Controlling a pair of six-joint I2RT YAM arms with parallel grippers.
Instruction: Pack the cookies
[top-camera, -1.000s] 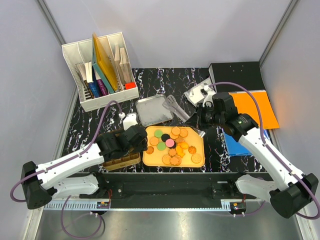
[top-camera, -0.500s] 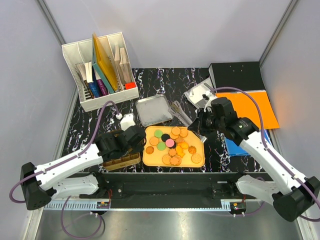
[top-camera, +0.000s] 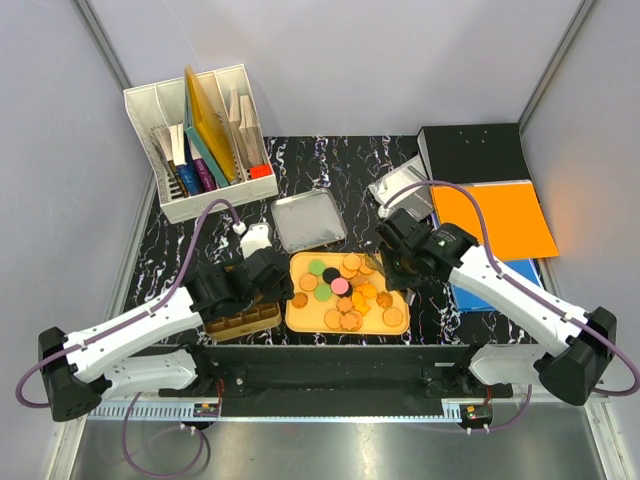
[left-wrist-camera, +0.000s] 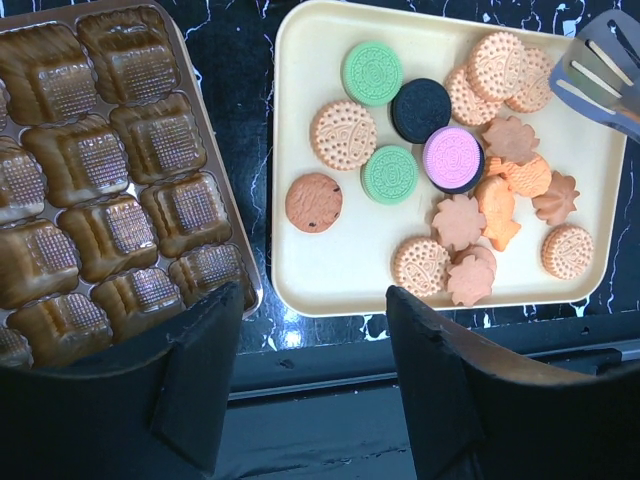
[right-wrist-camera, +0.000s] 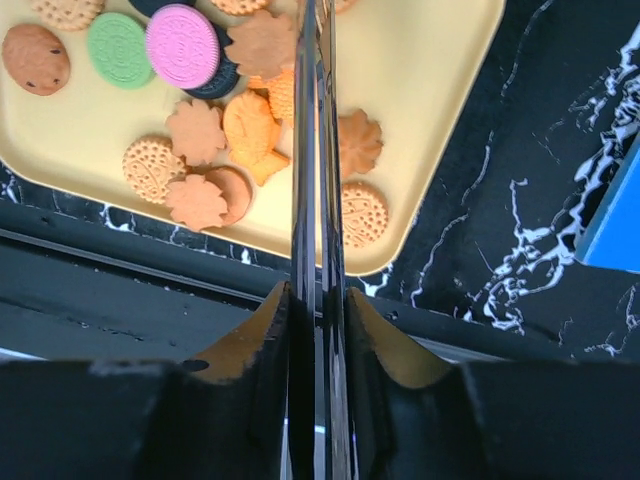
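Note:
The cookies (top-camera: 345, 288) lie on a yellow tray (top-camera: 300, 318): tan rounds, two green, one pink, one black, orange leaf and fish shapes. They also show in the left wrist view (left-wrist-camera: 455, 165) and the right wrist view (right-wrist-camera: 225, 125). My left gripper (top-camera: 272, 282) is open and empty (left-wrist-camera: 315, 345), above the gap between a brown moulded cookie tray (left-wrist-camera: 95, 190) and the yellow tray. My right gripper (top-camera: 388, 260) is slightly open around metal tongs (right-wrist-camera: 317, 150), seen edge-on over the cookies. The tongs' slotted tip (left-wrist-camera: 605, 70) hangs over the tray's far right corner.
A square metal lid (top-camera: 308, 220) lies behind the yellow tray. A white file organiser (top-camera: 200, 140) stands at the back left. A black binder (top-camera: 470, 150), an orange folder (top-camera: 505, 215) and a blue folder (top-camera: 490, 285) lie on the right. A small white object (top-camera: 258, 240) is by the left arm.
My right arm has moved nearer with the tongs, from beside the lid to over the yellow tray's far right corner. The left arm has barely moved.

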